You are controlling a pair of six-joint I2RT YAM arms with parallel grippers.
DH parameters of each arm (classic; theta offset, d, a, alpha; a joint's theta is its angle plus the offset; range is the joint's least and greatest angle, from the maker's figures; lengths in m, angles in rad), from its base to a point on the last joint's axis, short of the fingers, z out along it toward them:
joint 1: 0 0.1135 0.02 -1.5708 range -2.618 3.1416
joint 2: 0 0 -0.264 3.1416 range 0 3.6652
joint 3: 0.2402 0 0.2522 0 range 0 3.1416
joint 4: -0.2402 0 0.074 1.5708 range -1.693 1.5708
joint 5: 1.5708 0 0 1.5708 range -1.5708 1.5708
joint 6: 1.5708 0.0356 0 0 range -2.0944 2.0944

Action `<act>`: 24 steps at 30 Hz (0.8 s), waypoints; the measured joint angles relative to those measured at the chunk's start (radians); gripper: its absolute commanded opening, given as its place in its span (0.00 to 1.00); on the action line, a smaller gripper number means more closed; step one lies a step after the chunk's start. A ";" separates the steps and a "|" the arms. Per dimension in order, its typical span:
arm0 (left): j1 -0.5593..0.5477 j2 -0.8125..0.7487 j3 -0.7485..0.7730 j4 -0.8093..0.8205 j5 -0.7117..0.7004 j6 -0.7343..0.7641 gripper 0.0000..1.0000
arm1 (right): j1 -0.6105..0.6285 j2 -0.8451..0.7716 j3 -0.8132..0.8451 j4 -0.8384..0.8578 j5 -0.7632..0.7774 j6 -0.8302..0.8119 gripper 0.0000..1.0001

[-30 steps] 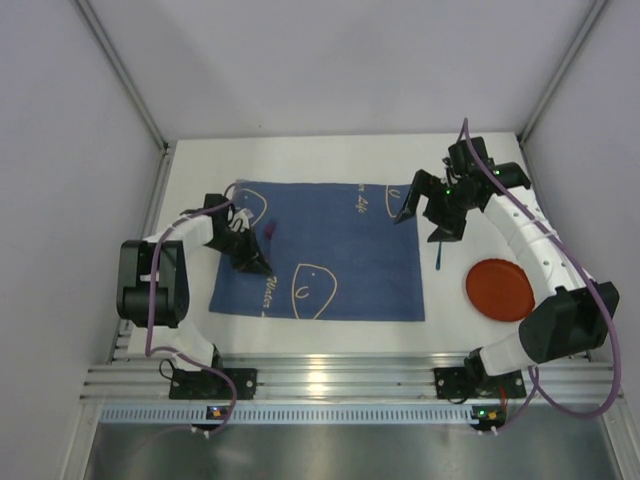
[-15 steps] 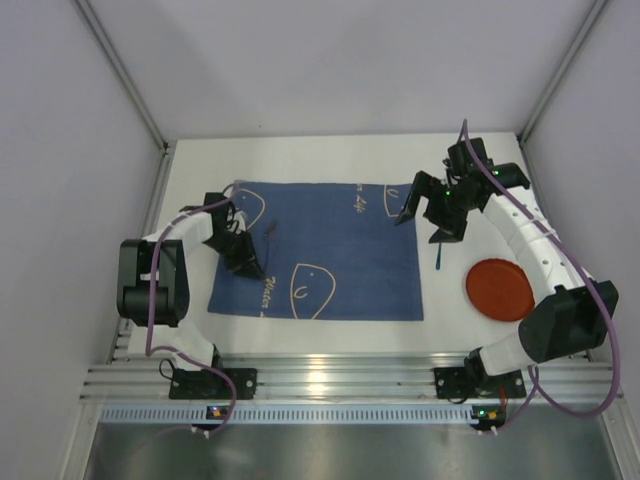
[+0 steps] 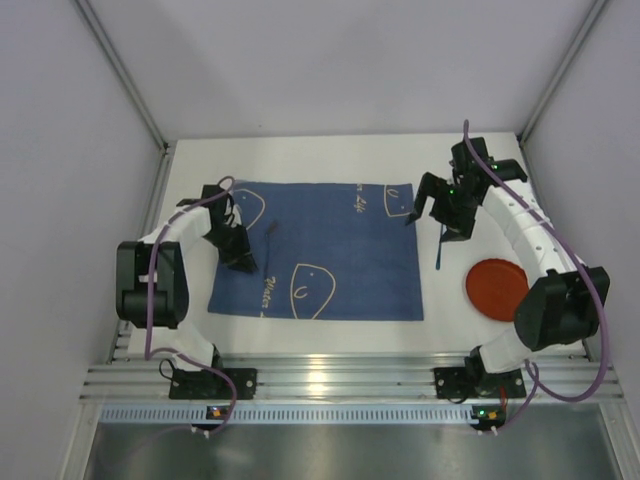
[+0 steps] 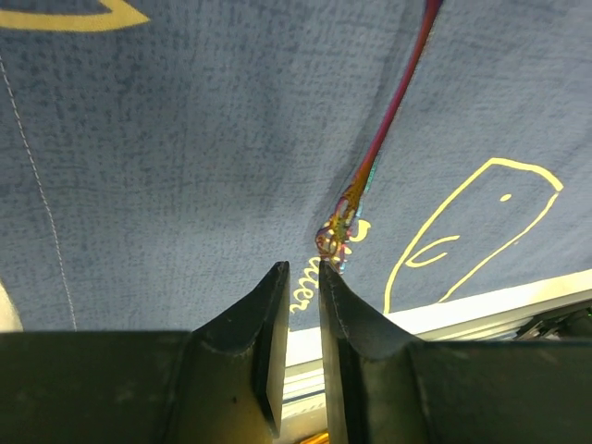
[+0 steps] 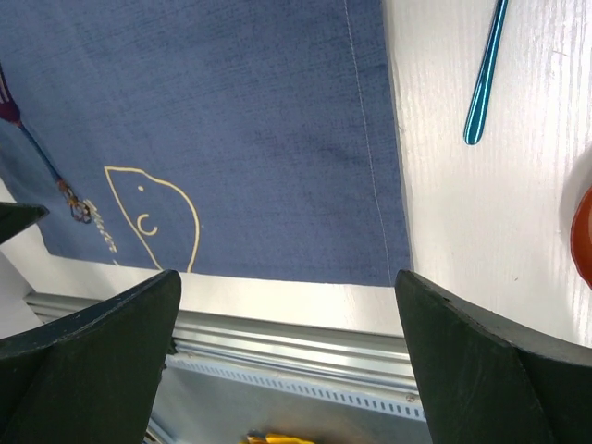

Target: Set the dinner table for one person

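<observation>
The white dinner table (image 3: 330, 160) carries a blue placemat (image 3: 330, 250) with pale line drawings. A thin purple utensil (image 3: 267, 244) lies on the mat's left part; in the left wrist view it (image 4: 384, 139) runs from the top right down to just ahead of my fingertips. My left gripper (image 3: 246, 262) (image 4: 300, 270) is over the mat's left edge, its jaws a narrow gap apart and empty. My right gripper (image 3: 430, 220) (image 5: 287, 274) is wide open and empty above the mat's right edge. A teal utensil (image 3: 439, 254) (image 5: 486, 74) lies on the table beside the mat.
A red plate (image 3: 497, 290) sits on the table at the right, its edge showing in the right wrist view (image 5: 585, 236). A ribbed aluminium rail (image 3: 330, 375) (image 5: 296, 356) runs along the near edge. Grey walls close in the table at left, back and right.
The purple utensil now lies flat on the mat. My left gripper has drawn back to the left, away from it. My right gripper has shifted slightly right and back.
</observation>
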State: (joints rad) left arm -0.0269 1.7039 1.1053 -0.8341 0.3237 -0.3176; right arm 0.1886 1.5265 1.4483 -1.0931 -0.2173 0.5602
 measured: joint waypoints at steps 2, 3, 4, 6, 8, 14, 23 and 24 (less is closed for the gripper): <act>0.000 -0.010 0.003 0.005 0.005 -0.012 0.17 | 0.000 0.007 0.000 0.000 0.005 -0.001 1.00; 0.000 -0.013 0.006 0.006 0.008 -0.022 0.13 | 0.000 0.008 0.000 0.000 0.005 -0.001 1.00; -0.002 -0.016 0.013 0.012 0.011 -0.031 0.10 | 0.000 0.008 0.000 0.000 0.006 -0.001 1.00; -0.009 -0.017 0.036 0.024 0.017 -0.047 0.01 | 0.000 0.008 0.000 0.000 0.006 -0.001 0.99; -0.021 -0.014 0.065 0.034 0.020 -0.055 0.00 | 0.000 0.008 0.000 0.000 0.007 -0.001 0.97; -0.086 0.054 0.181 0.083 0.025 -0.078 0.00 | 0.000 0.008 -0.001 0.000 0.012 -0.001 0.96; -0.124 0.217 0.288 0.101 -0.014 -0.083 0.00 | 0.000 -0.011 -0.034 0.000 0.026 -0.003 0.96; -0.124 0.229 0.297 0.101 -0.022 -0.080 0.00 | 0.000 -0.014 -0.037 -0.002 0.028 -0.003 0.96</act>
State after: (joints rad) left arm -0.1513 1.9331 1.4021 -0.7326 0.3019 -0.3981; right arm 0.1883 1.5127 1.4117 -1.0946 -0.1890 0.5575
